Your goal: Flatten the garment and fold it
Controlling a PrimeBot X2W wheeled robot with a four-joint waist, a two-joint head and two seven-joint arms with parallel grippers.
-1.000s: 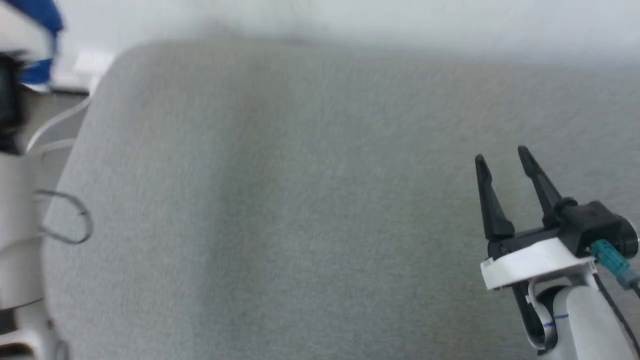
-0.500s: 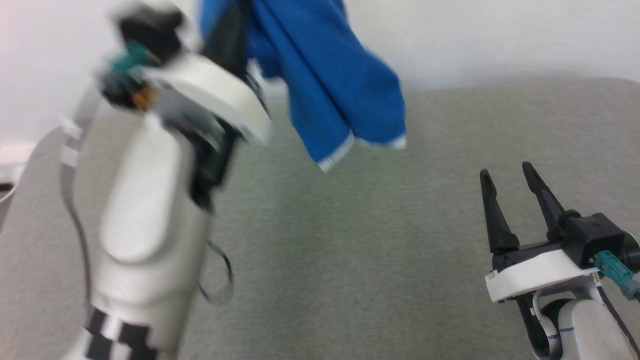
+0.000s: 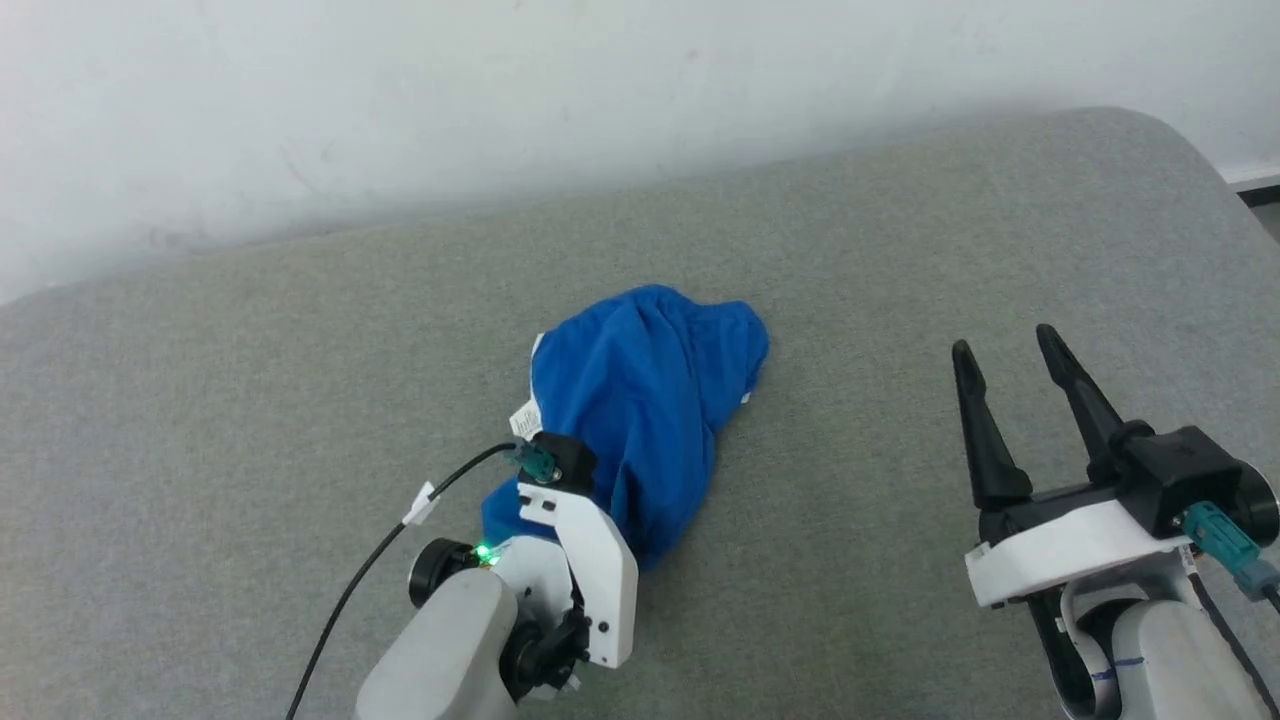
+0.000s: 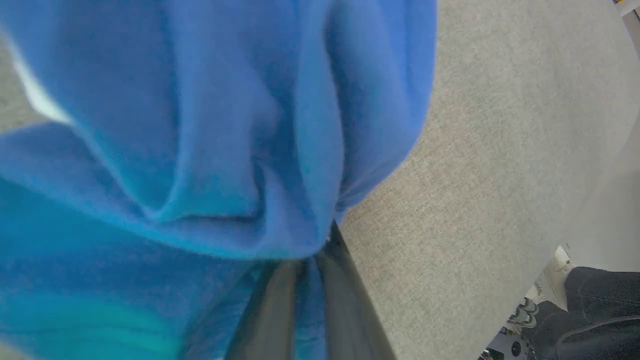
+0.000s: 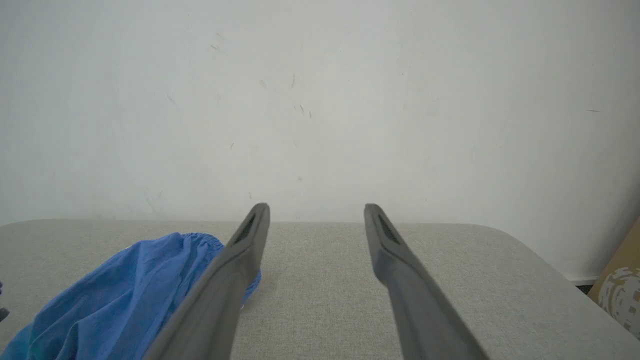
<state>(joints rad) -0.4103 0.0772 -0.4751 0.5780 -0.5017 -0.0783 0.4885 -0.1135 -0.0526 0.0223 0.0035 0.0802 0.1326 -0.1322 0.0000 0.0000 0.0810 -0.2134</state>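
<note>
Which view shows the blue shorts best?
The head view: the blue shorts lie nearly whole, a crumpled heap on the grey surface. The left wrist view gives a blurred close-up of folds pinched in the left tool. The right wrist view catches one end, partly behind the right tool.

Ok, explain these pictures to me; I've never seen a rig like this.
It is a two-armed robot at a grey padded surface. The wide picture comes from its head, looking down; the other two come from cameras on each wrist, looking along the dark fingers. Bright blue shorts, the garment, lie crumpled in a heap. The left gripper is shut on a fold of them, seen close up in the left wrist view. The right gripper is open and empty, off to the side.
</note>
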